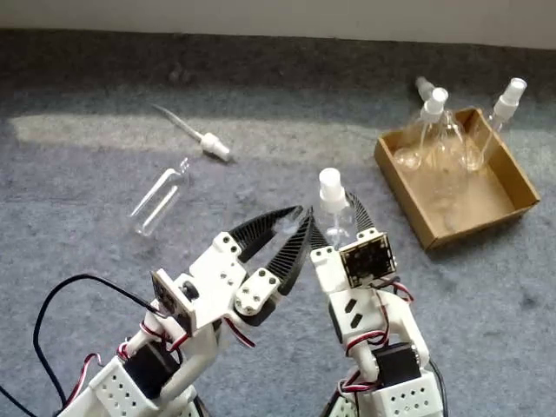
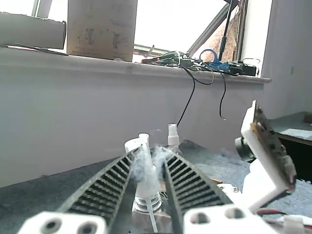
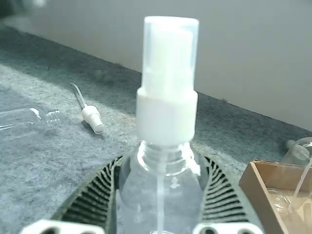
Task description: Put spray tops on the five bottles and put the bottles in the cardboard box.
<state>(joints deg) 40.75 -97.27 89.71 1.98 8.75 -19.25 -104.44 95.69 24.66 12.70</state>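
Black-fingered right gripper (image 3: 162,168) clamps a clear bottle (image 3: 161,195) upright, spray top (image 3: 168,83) fitted. Left gripper (image 1: 303,215), narrowly parted and empty, sits just beside.

Grey carpet (image 1: 87,200) with a sunlit band (image 1: 104,130), pale wall (image 2: 73,122) behind, cable-strewn sill (image 2: 97,61) and bright window (image 2: 170,24) above.

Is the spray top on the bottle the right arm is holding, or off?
On: the white spray top caps the neck of the bottle, held upright in the right gripper.
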